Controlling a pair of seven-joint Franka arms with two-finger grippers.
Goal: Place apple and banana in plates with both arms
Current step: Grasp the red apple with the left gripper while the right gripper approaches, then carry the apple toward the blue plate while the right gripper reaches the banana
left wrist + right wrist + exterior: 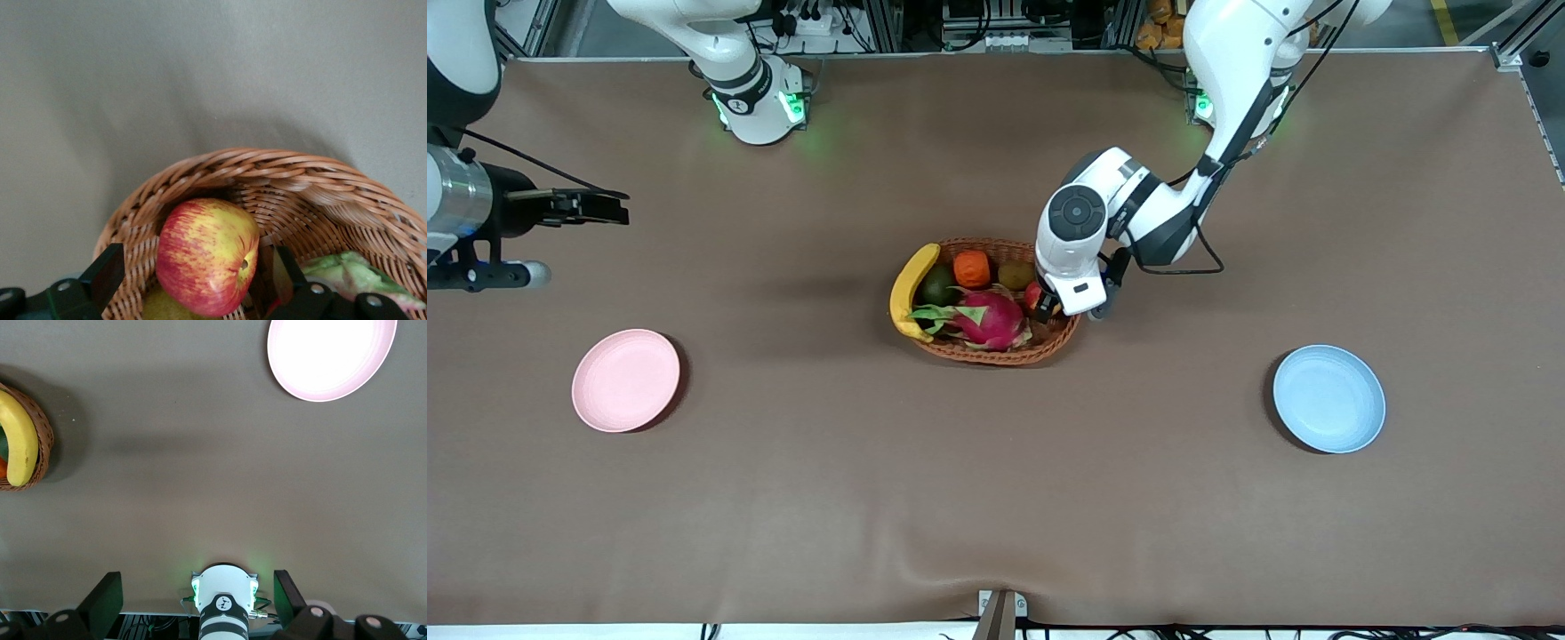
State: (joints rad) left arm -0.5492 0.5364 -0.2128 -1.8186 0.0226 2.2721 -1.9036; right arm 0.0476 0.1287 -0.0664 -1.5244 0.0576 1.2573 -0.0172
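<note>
My left gripper (190, 283) hangs wide open astride the apple (208, 257) in the wicker basket (267, 173), gripping nothing yet, and if I close off-centre the fruit may squirt sideways, while my right gripper (193, 603) waits open over bare table

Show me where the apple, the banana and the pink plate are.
apple (207, 257): left wrist view, middle of its red and yellow skin.
banana (912, 286): front view, middle of its curve.
pink plate (624, 380): front view, bare centre.
</note>
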